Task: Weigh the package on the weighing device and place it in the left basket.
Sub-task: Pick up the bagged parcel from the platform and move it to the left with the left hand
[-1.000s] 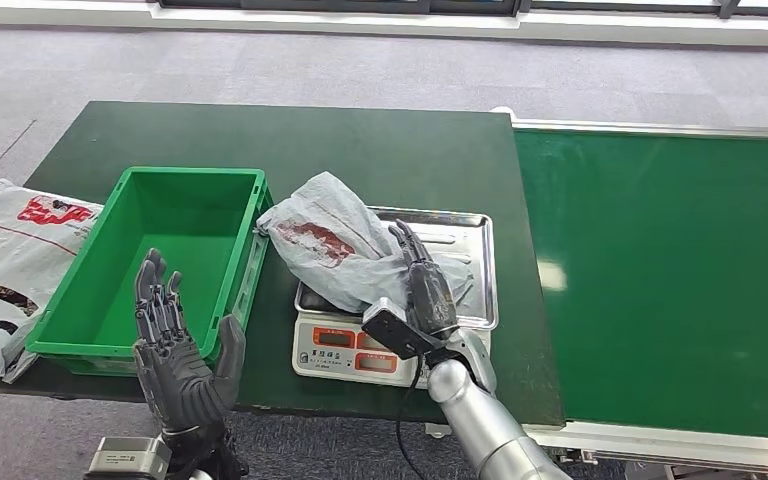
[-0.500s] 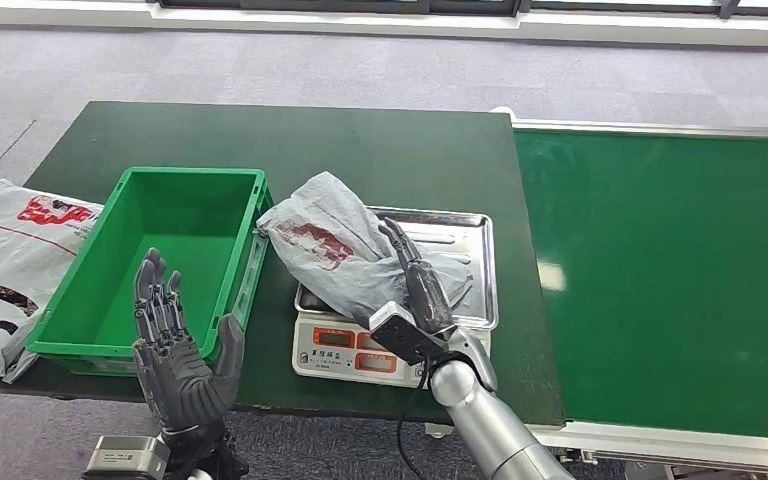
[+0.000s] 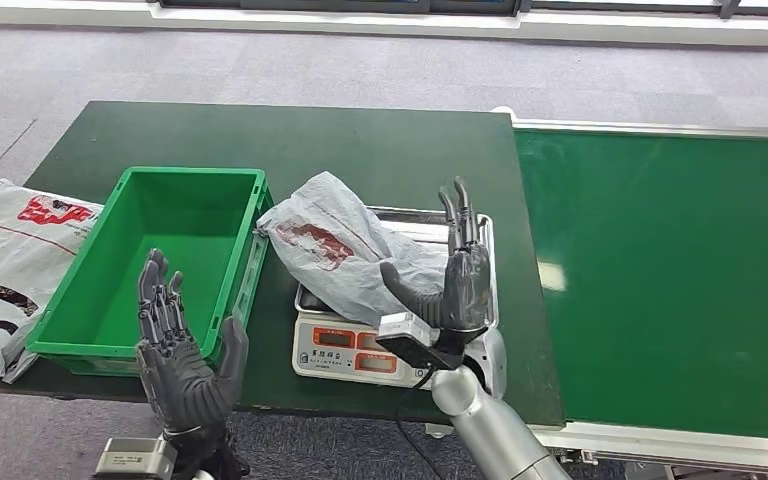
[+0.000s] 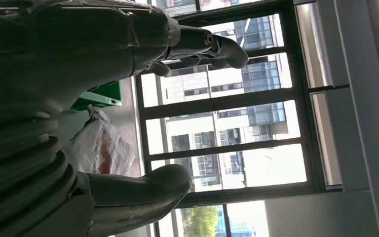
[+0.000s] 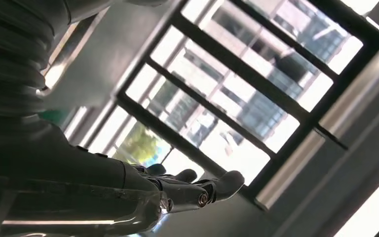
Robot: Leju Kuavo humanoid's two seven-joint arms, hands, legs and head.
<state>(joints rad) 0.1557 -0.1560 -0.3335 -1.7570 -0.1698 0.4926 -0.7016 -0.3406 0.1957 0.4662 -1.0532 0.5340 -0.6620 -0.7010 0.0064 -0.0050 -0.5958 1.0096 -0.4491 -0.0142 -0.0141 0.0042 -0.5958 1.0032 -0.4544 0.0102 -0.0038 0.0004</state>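
Package (image 3: 345, 255): resting on scale (image 3: 360, 345). Right hand (image 3: 450, 285): beside it, fingers spread, empty. Left hand (image 3: 182, 355): likewise open.

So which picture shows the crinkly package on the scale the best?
The head view. There you see the whole package lying on the scale, beside the green basket, with the right hand next to it. The left wrist view catches just a crumpled corner of it. In the right wrist view I can't make it out.

— What do the arms look like?
— The right arm (image 3: 480, 425) is smooth silver; a black cable (image 3: 401, 420) hangs beside it.
— And the hands?
— Left hand (image 3: 182, 360) and right hand (image 3: 450, 285) are dark grey, with ribbed wrist covers
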